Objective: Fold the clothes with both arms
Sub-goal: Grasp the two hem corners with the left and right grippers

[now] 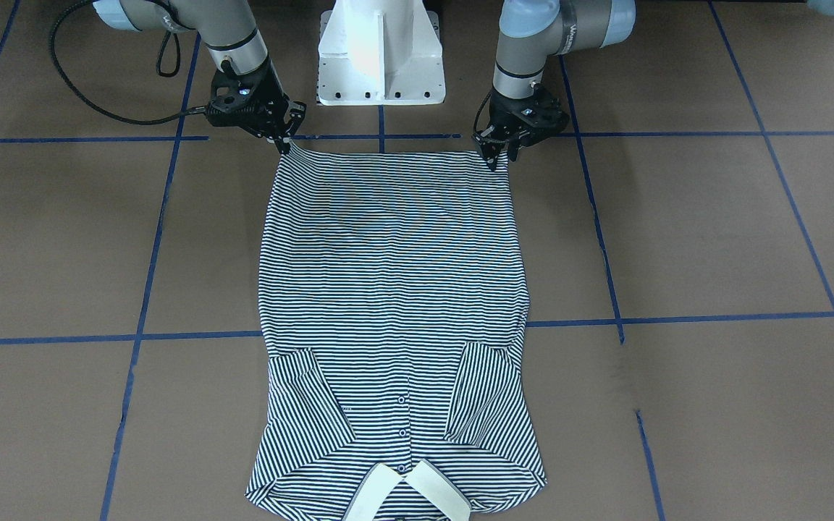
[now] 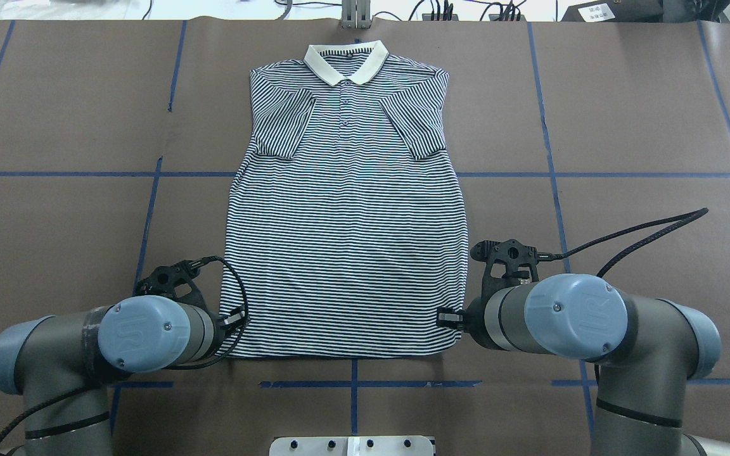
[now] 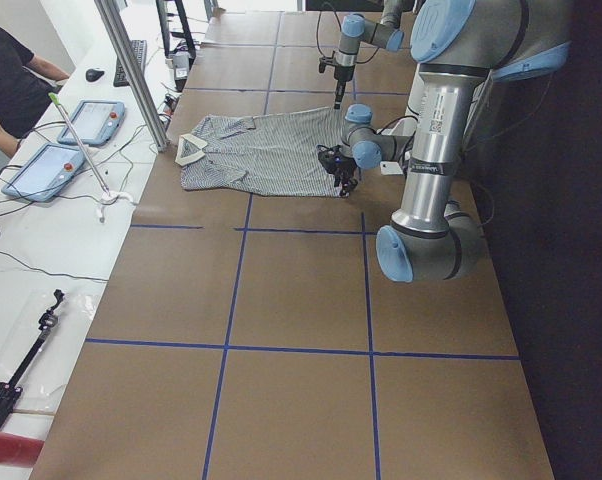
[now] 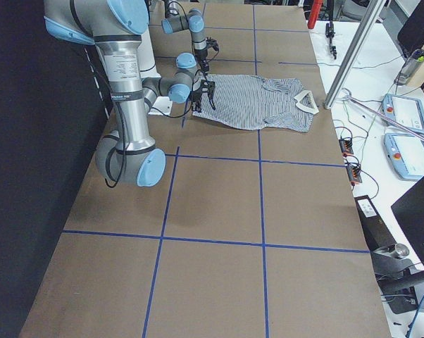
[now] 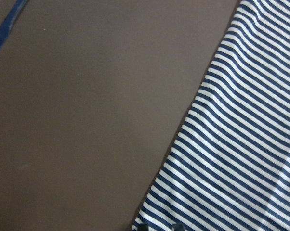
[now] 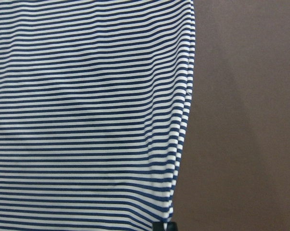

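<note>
Your front-facing view cuts the collar [image 1: 406, 492] of the polo shirt [image 1: 392, 289] off at 6 o'clock. From overhead, the left arm [image 2: 143, 329] and right arm [image 2: 568, 313] cover their own jaws at the shirt's 7 and 5 o'clock corners. Each wrist camera catches only dark slivers of the fingers [image 5: 143, 226] at 6 o'clock, so you can't judge the grip of the left gripper [image 1: 495, 155] or right gripper [image 1: 285, 142]. Whether the chest has a logo, and what it might read, can't be made out.

Diffuse overhead light, evenly bright; we note only soft shadows on the brown surface [image 2: 656, 126] beneath the left arm [image 2: 143, 326] and right arm [image 2: 574, 313]. The white pedestal [image 1: 381, 51] glares in the front-facing view, where stripes of the shirt [image 1: 395, 289] show moiré rings. Both wrist views are soft-focused. Side views fall to black along the robot's edge.
</note>
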{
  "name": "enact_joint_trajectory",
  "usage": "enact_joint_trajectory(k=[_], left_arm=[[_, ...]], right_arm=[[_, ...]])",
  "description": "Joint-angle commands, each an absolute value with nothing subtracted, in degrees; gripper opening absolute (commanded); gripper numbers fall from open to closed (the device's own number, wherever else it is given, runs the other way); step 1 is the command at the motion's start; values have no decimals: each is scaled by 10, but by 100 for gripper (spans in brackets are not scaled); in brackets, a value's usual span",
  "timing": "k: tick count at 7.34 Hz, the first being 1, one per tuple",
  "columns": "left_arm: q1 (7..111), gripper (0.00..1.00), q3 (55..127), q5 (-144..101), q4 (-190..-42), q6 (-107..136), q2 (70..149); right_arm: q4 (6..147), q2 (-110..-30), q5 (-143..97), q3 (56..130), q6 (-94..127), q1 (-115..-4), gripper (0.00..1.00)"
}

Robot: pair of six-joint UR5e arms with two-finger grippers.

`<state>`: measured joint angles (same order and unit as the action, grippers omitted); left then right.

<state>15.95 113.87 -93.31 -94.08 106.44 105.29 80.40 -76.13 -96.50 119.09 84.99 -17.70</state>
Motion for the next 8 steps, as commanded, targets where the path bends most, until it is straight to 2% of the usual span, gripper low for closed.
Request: enact_joint_trajectory(k=[1, 7, 8], left_arm=[[156, 53, 1143, -933, -925, 1064, 1053], [147, 53, 1136, -933, -925, 1064, 1052], [147, 46, 1136, -934, -925, 1065, 1052]], right_arm=[[804, -761, -965, 1191, 850, -177, 0], [803, -761, -965, 1195, 850, -181, 0], [804, -761, -965, 1195, 850, -182, 0]])
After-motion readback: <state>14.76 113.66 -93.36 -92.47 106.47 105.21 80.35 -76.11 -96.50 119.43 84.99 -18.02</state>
